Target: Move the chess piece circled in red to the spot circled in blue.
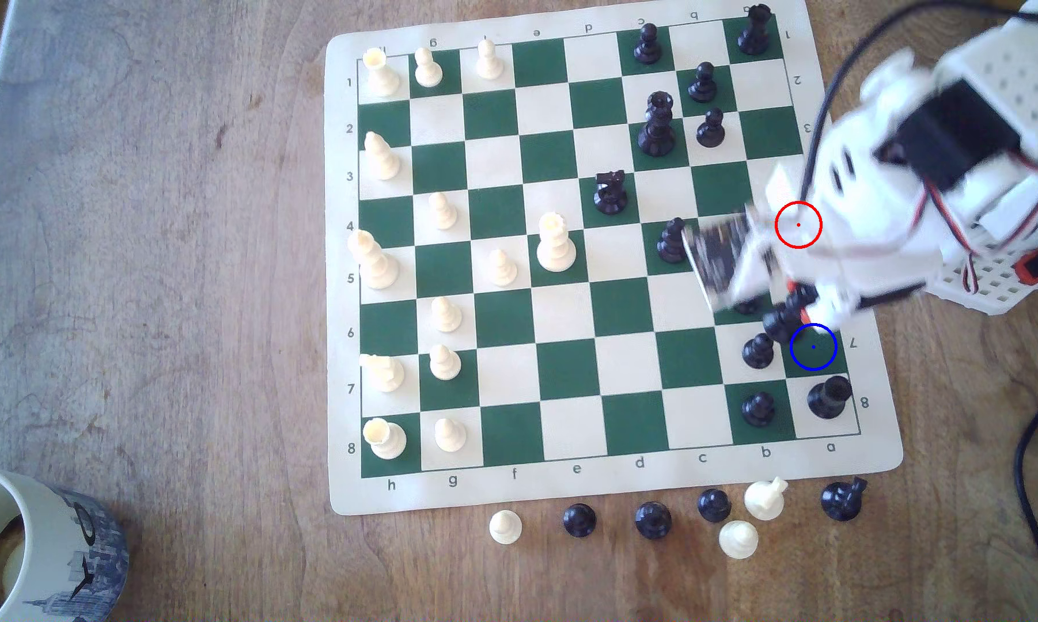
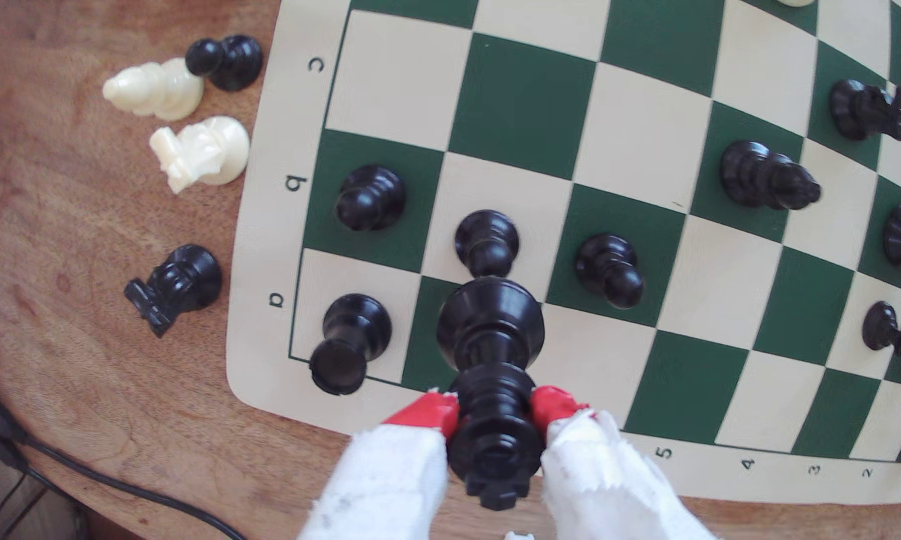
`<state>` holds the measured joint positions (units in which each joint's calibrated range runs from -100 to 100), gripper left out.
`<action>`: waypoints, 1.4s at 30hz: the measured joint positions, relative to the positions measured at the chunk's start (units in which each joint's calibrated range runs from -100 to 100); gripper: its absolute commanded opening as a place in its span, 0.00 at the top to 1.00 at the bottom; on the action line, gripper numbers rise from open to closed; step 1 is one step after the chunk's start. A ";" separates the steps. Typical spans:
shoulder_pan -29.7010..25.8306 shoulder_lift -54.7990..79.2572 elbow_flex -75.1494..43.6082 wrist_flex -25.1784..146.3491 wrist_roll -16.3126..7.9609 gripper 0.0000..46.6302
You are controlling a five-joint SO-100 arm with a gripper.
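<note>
The jaws pinch the chess piece [image 2: 492, 405] at its ribbed upper body. Glossy, rigid and probably light and slippery; grip below the head.

Exterior view looks straight down on the whole board [image 1: 594, 257] from high up; wrist view sits close behind the claw [image 2: 495, 410], sharing the a-b corner.

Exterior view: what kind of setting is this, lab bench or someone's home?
Probably a home or casual desk setup: a worn wooden table, a printed mug, and a roll-up chess mat with loose cables beside it.
</note>
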<state>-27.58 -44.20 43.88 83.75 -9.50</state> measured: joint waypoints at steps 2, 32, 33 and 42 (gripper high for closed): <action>-1.03 1.09 2.98 -2.55 0.00 0.99; -1.03 0.25 3.43 3.67 0.05 0.99; -1.18 0.08 6.24 2.23 0.05 0.99; -3.61 0.17 14.55 -6.06 -1.42 0.99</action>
<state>-31.19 -44.03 58.43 77.69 -10.92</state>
